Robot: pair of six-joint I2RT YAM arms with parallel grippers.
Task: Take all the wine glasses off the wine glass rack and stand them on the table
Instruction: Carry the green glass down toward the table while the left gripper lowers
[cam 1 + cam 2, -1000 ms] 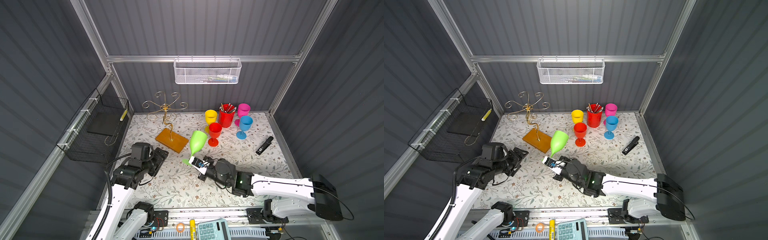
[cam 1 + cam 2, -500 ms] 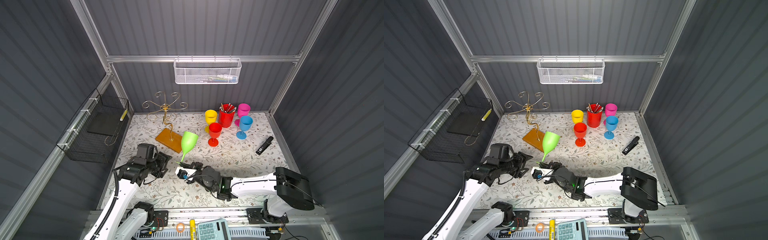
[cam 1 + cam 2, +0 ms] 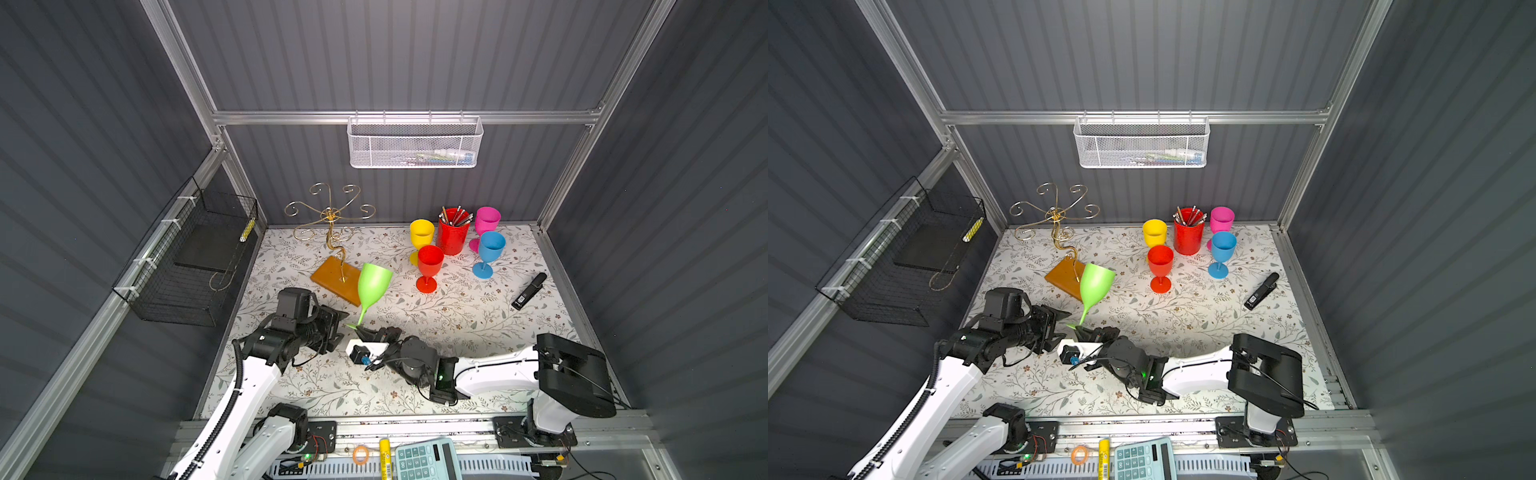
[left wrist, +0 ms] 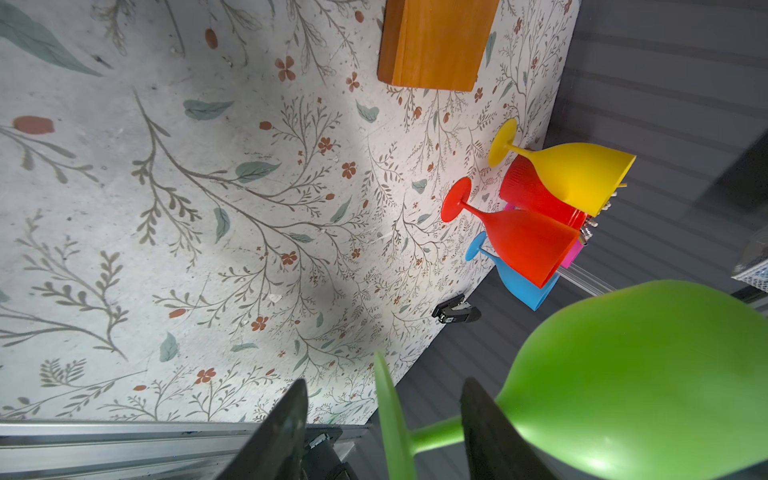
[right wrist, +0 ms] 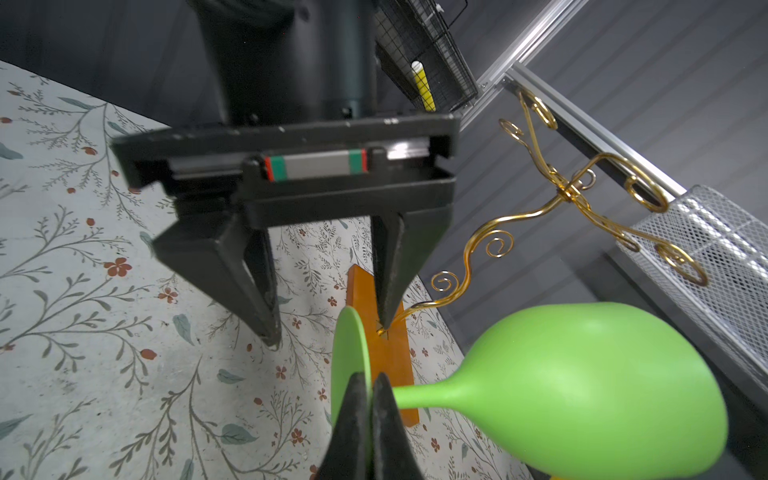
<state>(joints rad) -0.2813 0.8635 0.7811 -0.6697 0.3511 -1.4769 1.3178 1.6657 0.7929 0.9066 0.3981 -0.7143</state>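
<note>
The green wine glass (image 3: 374, 284) (image 3: 1096, 282) hangs tilted above the mat in both top views, off the wine glass rack (image 3: 330, 214) (image 3: 1054, 214). The rack's gold scroll arms carry nothing, and its wooden base (image 4: 436, 41) lies just behind the glass. My right gripper (image 5: 371, 390) (image 3: 360, 330) is shut on the rim of the glass's foot. My left gripper (image 4: 384, 380) (image 5: 328, 332) is open. It straddles the foot and stem (image 4: 436, 434), with one finger on each side and a gap to both.
Yellow (image 3: 421, 235), red (image 3: 430, 262), blue (image 3: 490, 247) and pink (image 3: 487, 218) glasses stand at the back right around a red pencil cup (image 3: 453, 237). A black stapler (image 3: 528, 291) lies at the right. A black wire basket (image 3: 195, 266) hangs on the left wall.
My right arm has carried the green glass leftward and down towards my left gripper. The left gripper has come up to the foot and its jaws have narrowed.
</note>
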